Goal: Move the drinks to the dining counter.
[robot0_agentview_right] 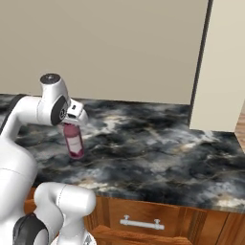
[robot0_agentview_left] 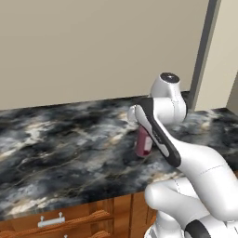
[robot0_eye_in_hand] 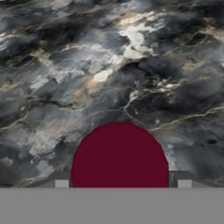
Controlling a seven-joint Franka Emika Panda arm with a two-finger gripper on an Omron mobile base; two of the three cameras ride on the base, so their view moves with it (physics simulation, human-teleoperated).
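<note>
**Bottle upright on the marbled table, gripper around its top**

Bottle (robot0_agentview_right: 74, 142) stands on the black-and-grey marbled table (robot0_agentview_right: 158, 153), near the front edge, well left of the pale wall panel (robot0_agentview_right: 215, 72) at the far right. Its long axis runs straight up; the dark red cap (robot0_eye_in_hand: 119, 155) points toward the hand above it.

Much is hidden. From the left base camera the white arm (robot0_agentview_left: 186, 162) covers the top of the bottle (robot0_agentview_left: 143, 142), leaving most of the maroon-pink body in view with a slice of white label. From the right, the neck and cap vanish inside the gripper (robot0_agentview_right: 72, 125). The hand camera shows the cap from above, cut off at the bottom, with one grey fingertip (robot0_eye_in_hand: 61, 180) on each side.

The label is white with faint marks; no writing is legible.

The gripper is around the bottle's top, a finger on each side of the cap.

Below the table, brown wooden drawers (robot0_agentview_right: 143, 217) carry a silver bar handle (robot0_agentview_right: 141, 222).
</note>
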